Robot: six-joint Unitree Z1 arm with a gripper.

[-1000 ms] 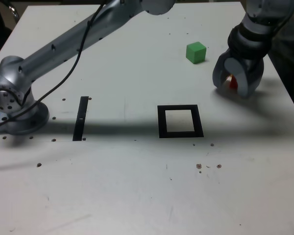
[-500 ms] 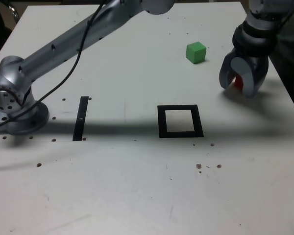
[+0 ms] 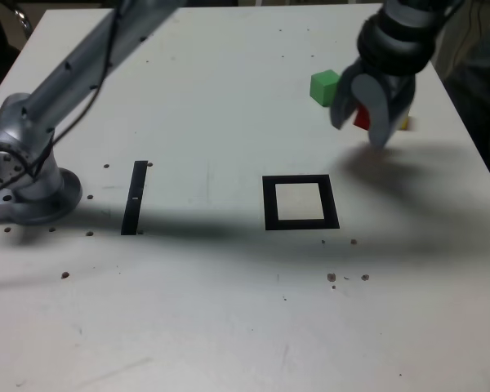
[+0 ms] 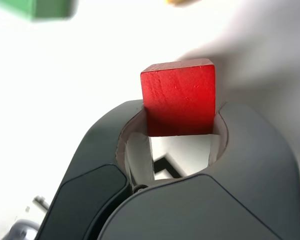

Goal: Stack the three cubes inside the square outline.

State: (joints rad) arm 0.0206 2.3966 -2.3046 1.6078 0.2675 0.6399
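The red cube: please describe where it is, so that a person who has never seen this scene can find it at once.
On the white table, find the arm's gripper, raised above the far right part in the exterior view. The red cube is clamped between its jaws, off the table. The green cube and yellow cube nearby lie on the table.

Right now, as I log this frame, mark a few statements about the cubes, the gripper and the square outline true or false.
1. The gripper is shut on the red cube. True.
2. The green cube sits inside the square outline. False: it rests on the table, apart from the outline, which holds no cube.
3. The red cube is lifted off the table. True.
4. All three cubes are stacked. False: none is stacked; the yellow cube only peeks out behind the gripper.
5. The thin black strip lies on the exterior view's right of the outline. False: on its left.
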